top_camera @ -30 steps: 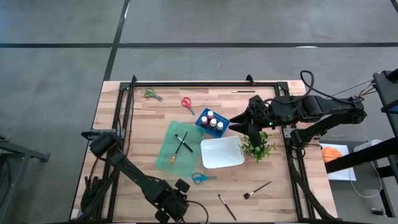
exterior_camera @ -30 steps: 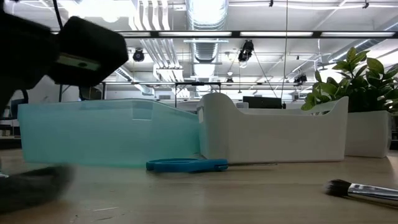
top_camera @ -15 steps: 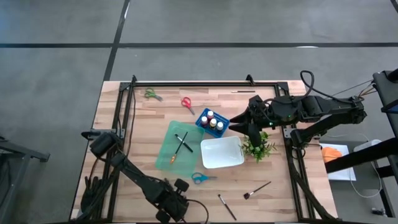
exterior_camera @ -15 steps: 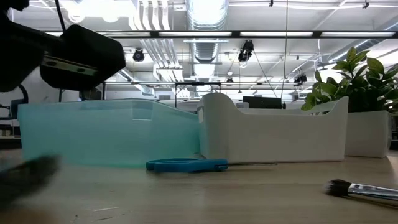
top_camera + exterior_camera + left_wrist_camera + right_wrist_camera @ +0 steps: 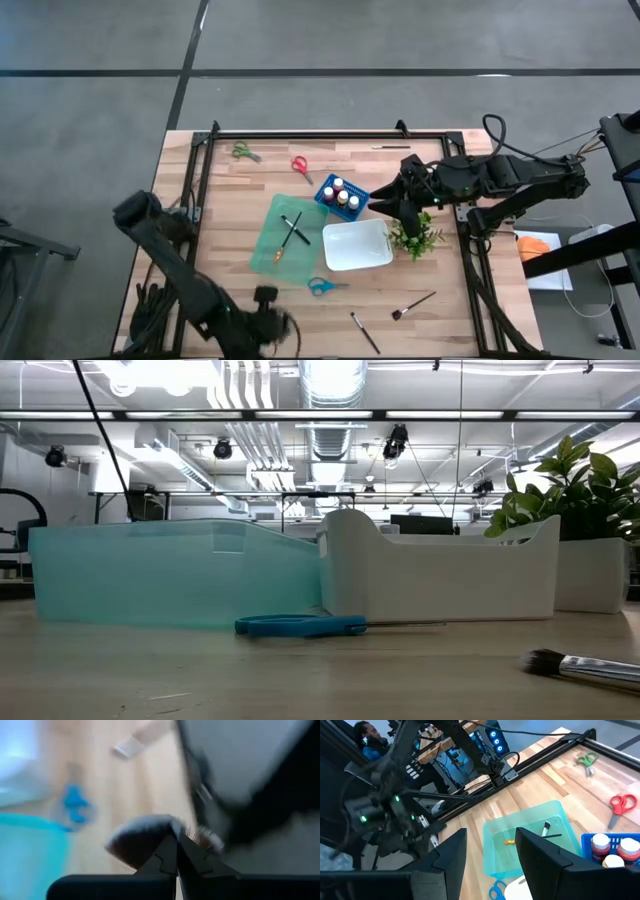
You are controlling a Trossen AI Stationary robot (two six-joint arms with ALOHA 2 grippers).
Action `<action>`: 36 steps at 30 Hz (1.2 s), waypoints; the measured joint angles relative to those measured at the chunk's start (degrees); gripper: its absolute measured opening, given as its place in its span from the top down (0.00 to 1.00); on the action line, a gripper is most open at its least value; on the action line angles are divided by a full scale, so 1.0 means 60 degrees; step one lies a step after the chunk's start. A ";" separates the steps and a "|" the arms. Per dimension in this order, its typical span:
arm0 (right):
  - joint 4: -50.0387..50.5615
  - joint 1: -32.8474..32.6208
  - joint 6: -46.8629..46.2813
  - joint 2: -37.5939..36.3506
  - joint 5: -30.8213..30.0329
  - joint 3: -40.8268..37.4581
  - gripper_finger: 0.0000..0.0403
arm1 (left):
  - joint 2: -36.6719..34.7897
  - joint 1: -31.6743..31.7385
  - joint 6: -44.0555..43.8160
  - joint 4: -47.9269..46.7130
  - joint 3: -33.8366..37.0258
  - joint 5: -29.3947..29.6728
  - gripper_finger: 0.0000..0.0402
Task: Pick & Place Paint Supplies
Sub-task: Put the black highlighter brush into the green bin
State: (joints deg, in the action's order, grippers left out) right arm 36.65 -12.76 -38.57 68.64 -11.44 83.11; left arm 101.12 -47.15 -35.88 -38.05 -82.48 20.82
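My left gripper [image 5: 270, 322] is over the table's near edge, shut on a fluffy-headed brush [image 5: 142, 837]; both are blurred. My right gripper [image 5: 406, 214] hangs open above the leafy plant [image 5: 418, 238], touching nothing. A teal tray [image 5: 288, 236] holds crossed brushes. A blue basket [image 5: 340, 196] holds paint bottles. Blue scissors [image 5: 322, 286] lie flat by the teal tray. Red scissors [image 5: 301, 167] and green scissors [image 5: 245, 152] lie near the far edge. Two brushes [image 5: 365, 333] [image 5: 413, 305] lie near the near edge. My left gripper [image 5: 176, 851] has its two fingers shut together at the base of the brush's fluffy head [image 5: 150, 832], which spreads just past the fingertips. The fingers hide the handle. The view is blurred, so I cannot tell how the brush sits.
A white tray [image 5: 356, 245] sits between the teal tray and the plant. A slim brush [image 5: 390, 147] lies along the far edge. Black frame rails [image 5: 200, 190] run along the table's left, right and far sides. People and equipment show beyond the table in the right wrist view.
My left arm has swung fast: its gripper, shut on the fluffy brush, has risen and gone out of the low view, where it and the brush head showed low at the left before.
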 joint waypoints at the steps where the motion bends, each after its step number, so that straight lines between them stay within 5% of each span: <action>1: -0.0005 -0.0043 0.0012 0.0000 -0.0093 0.0000 0.59 | -0.0242 0.0123 -0.0447 -0.0030 0.0035 0.0519 0.99; 7: -0.0198 -0.0149 0.0209 0.0000 -0.0343 0.0004 0.59 | -0.1303 0.1654 -0.3694 -0.0716 0.0362 0.2325 0.99; 20: 0.0060 -0.0470 0.0247 0.0004 -0.0891 0.0004 0.59 | -0.1635 0.5973 -0.4334 -0.0034 0.1785 0.1177 1.00; 31: 0.0661 -0.1240 -0.0328 0.0011 -0.1721 -0.0044 0.59 | -0.1638 0.6439 -0.5740 0.1907 0.4481 0.0147 0.99; 36: 0.0897 -0.1399 -0.0622 0.0011 -0.1918 -0.0124 0.59 | -0.1646 0.6447 -0.5784 0.1931 0.4639 -0.0262 0.85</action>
State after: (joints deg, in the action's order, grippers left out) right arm 42.03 -21.15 -42.30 68.71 -22.95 82.37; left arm 91.24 -8.47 -70.59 -26.47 -54.64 19.24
